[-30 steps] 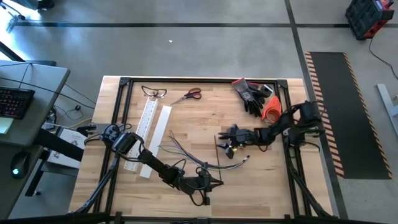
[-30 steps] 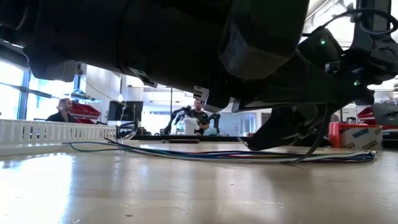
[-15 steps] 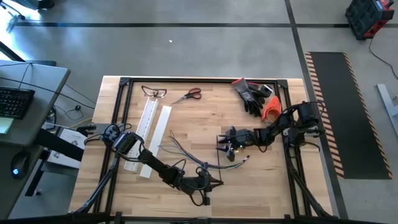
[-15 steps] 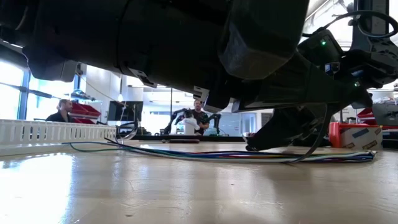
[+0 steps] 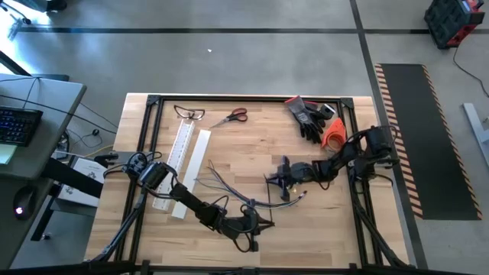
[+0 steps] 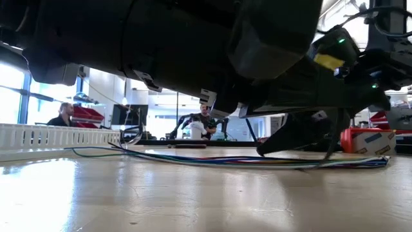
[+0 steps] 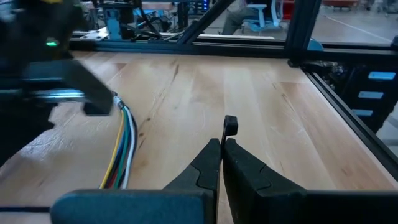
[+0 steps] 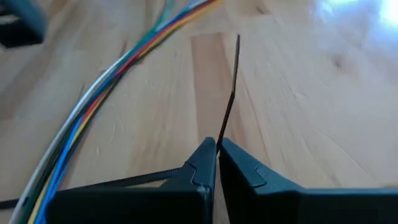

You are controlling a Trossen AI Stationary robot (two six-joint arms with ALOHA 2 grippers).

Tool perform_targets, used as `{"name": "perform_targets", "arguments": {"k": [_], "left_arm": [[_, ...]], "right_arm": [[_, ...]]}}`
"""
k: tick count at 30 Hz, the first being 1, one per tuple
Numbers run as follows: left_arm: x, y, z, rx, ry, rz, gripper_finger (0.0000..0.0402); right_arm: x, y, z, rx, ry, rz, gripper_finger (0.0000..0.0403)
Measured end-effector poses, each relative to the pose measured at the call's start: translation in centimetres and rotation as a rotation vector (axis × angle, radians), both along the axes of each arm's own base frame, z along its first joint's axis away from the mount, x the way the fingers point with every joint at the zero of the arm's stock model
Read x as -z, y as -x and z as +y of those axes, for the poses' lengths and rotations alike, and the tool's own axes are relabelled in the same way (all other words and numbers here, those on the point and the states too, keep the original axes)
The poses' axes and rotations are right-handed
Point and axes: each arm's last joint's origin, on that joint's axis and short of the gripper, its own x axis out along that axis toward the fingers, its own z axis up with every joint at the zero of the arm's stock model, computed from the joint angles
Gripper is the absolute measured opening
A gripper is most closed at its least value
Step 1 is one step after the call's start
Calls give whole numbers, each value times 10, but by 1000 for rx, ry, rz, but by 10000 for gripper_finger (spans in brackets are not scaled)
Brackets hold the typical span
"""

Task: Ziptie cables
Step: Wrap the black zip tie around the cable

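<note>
The right gripper [image 8: 216, 149] has its two dark, wedge-shaped fingers pressed together on a thin black zip tie [image 8: 231, 87], a flat, stiff strip that stands out past the fingertips over the wood. In the high view this gripper [image 5: 283, 177] sits right of the table's middle, just over the cables [image 5: 237, 192].

The left gripper [image 7: 221, 146] also has its two fingers closed, pinching a small dark piece [image 7: 230, 124] with a squared end; what it is cannot be told. From above, this gripper [image 5: 263, 224] lies near the table's front edge, just in front of the cables.

The cables are one loose bundle of thin, smooth, flexible wires, grey, blue, green, yellow and red, lying flat on the pale grained wooden table [image 5: 244, 145] in a shallow curve with their left ends fanned out.

Farther out lie one white slotted bar and one plain white strip side by side, one pair of red-handled scissors [image 5: 232, 116], one pair of clear glasses [image 5: 189, 113], and a heap of dark gloves [image 5: 309, 118] beside an orange item [image 5: 333, 134].
</note>
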Motion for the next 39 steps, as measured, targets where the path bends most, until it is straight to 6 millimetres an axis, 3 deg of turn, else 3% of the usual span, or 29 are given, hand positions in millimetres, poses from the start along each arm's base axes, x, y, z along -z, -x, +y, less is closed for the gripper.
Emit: {"name": "perform_targets", "arguments": {"k": [11,16,23,30,39], "left_arm": [[-4,0,0,-38,106,-33,0],[-10,-1,0,-38,156,-49,0],[-22,2,2,-19,195,-77,0],[-18,6,3,1,259,-85,0],[-20,6,2,56,262,-95,0]], "right_arm": [[-13,19,70,-47,583,-156,0],[-15,33,95,-67,793,-148,0],[-22,30,131,-103,1030,-73,0],[-28,28,146,-111,1145,-59,0],[-17,14,165,-161,1262,-34,0]]}}
